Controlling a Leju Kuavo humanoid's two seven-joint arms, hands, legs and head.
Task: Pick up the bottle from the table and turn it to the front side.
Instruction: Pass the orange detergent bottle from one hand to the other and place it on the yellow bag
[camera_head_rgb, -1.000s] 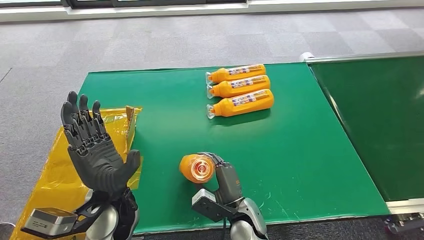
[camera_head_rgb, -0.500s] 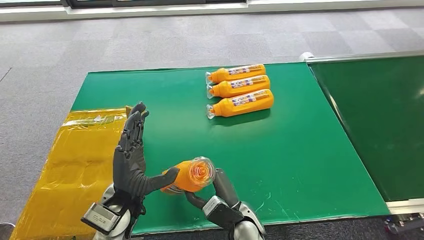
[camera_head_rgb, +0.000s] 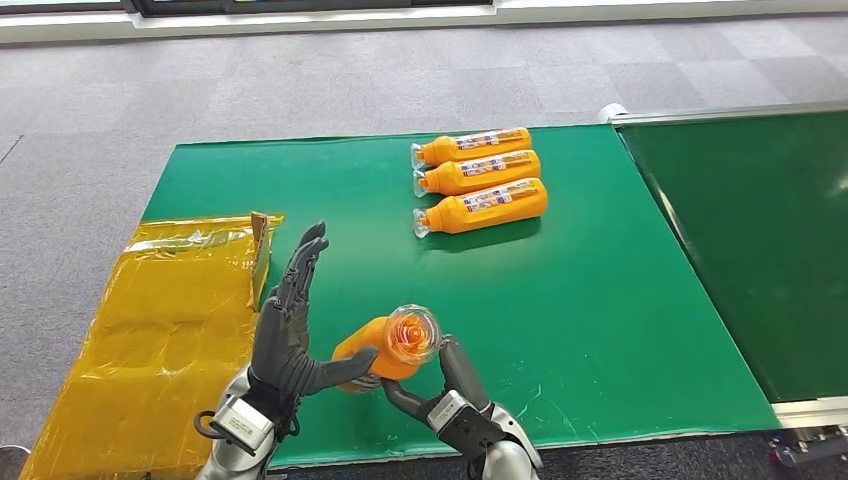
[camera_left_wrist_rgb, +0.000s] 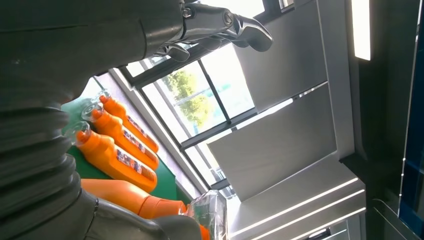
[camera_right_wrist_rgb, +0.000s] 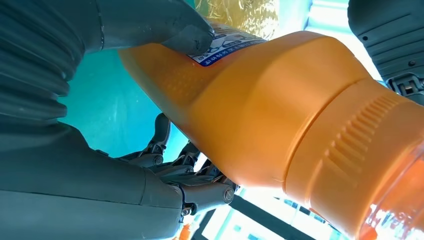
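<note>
Bottle is already off the table, so the pick-up part looks done. The right hand grips it from below, near the front edge of the table, with the clear cap pointing up toward the camera. The left hand stands beside it with its fingers straight and apart; its thumb touches the orange body (it holds nothing by itself, I think). In the right wrist view a corner of the label shows under one finger, so the front side is probably not yet turned out. The turning is what remains. Farther back, three other bottles lie side by side, labels up. Cardboard covered in yellow tape lies at the left.
</note>
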